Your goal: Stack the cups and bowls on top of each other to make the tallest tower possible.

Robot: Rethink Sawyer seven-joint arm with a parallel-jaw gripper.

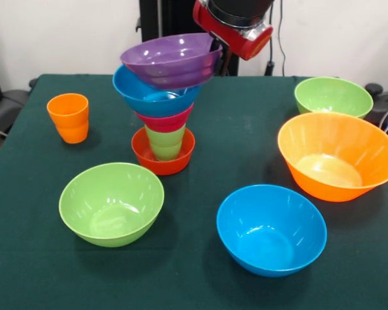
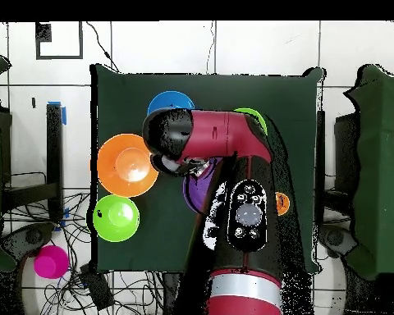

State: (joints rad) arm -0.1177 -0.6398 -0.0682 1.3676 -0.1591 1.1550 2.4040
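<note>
The tower (image 1: 161, 110) stands at the table's middle back. From the bottom it has a small red-orange bowl (image 1: 163, 158), a light green cup (image 1: 165, 142), a pink-red bowl (image 1: 165, 121), a blue bowl (image 1: 149, 97) and a tilted purple bowl (image 1: 171, 59) on top. My gripper (image 1: 227, 35) hangs at the purple bowl's right rim, and contact is unclear. In the overhead view my arm (image 2: 233, 164) covers the tower, leaving only a purple edge (image 2: 194, 190) visible. An orange cup (image 1: 69, 117) stands alone at the left.
Loose bowls lie around: lime green (image 1: 111, 203) at front left, blue (image 1: 271, 229) at front, very large orange (image 1: 336, 155) at right, lime green (image 1: 333, 97) at back right. A pink bowl (image 2: 50, 261) sits off the table among cables.
</note>
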